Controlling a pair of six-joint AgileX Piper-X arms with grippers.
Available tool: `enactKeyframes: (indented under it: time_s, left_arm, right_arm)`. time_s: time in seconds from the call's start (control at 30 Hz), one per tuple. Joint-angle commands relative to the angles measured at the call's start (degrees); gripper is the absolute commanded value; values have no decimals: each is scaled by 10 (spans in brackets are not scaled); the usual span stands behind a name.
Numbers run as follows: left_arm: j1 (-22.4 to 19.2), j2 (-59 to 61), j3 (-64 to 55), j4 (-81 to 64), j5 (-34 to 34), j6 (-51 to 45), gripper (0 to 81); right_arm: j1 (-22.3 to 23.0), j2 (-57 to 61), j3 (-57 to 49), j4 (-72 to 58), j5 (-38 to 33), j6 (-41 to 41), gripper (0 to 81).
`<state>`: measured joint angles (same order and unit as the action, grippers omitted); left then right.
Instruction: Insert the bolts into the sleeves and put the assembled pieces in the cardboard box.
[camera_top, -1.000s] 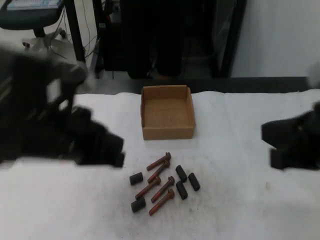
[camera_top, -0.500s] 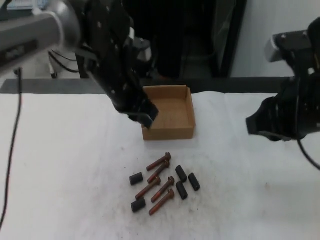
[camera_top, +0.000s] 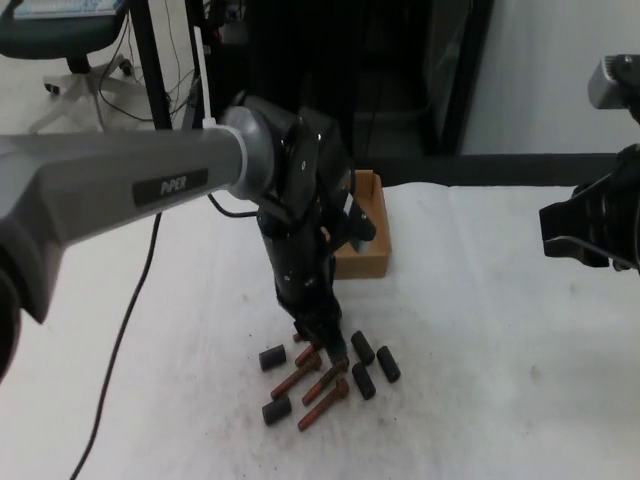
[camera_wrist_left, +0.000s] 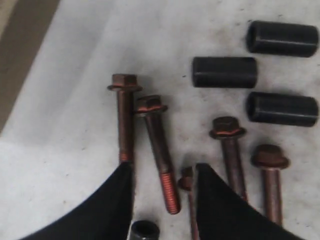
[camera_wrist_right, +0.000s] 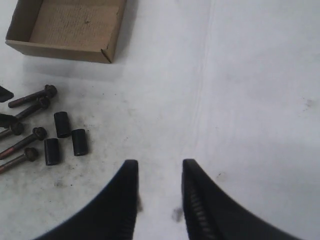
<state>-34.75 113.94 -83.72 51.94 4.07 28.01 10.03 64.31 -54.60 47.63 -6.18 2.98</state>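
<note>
We hold the left gripper (camera_wrist_left: 165, 180) spread astride a bolt (camera_wrist_left: 157, 142), seemingly to pinch it; the right gripper (camera_wrist_right: 159, 172) hovers spread, empty.

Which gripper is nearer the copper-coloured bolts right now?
Left. The left gripper hangs open over the bolts, one bolt's threaded end between its fingers. The right gripper, also open, is off to the side above the white cloth, apart from them.
</note>
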Motion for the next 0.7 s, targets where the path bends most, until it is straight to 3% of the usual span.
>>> enactKeyframes:
  time_s: [0.0, 0.67]
  left_arm:
    - [-1, 2, -4, -8, -54, -15, 369]
    - [8, 2, -4, -112, -17, -10, 369]
  right_arm:
    - [-2, -5, -7, 1, -2, -5, 290]
    - [-2, -5, -7, 1, -2, -16, 290]
